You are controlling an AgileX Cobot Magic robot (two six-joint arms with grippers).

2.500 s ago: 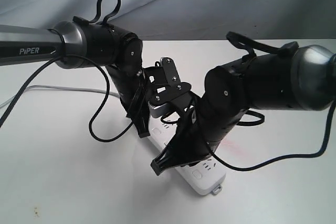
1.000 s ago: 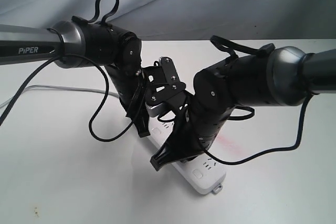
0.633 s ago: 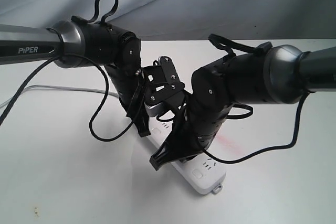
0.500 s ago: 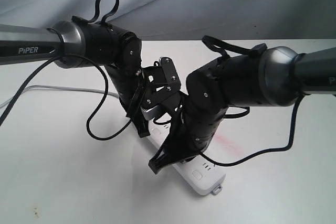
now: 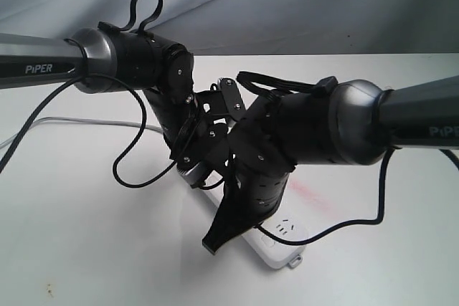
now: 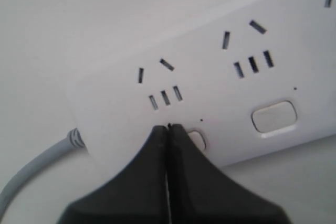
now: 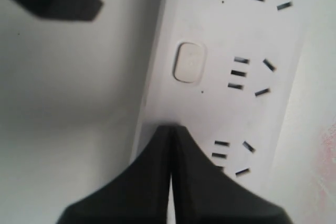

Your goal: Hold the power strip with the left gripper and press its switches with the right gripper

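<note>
The white power strip [image 5: 285, 237] lies on the table, mostly hidden under both arms; only its near end with the small tab shows. In the left wrist view my left gripper [image 6: 169, 127] is shut, tips down on the power strip [image 6: 220, 85] at its cord end, partly covering a switch [image 6: 198, 139]. Another switch [image 6: 274, 115] is uncovered. My right gripper [image 7: 170, 127] is shut too, its tips on the strip [image 7: 226, 35] in line with the row of switches [image 7: 189, 62]. The right gripper [image 5: 212, 244] points down at the strip's edge.
The grey cord [image 6: 29, 179] leaves the strip's end and runs across the white table [image 5: 79, 241] to the left. The left arm [image 5: 136, 62] and the bulky right arm [image 5: 323, 130] cross closely above the strip. Black cables loop beside both.
The right arm has come down and its wrist has turned, lowering its shut tips to the strip. The left arm has stayed put.
</note>
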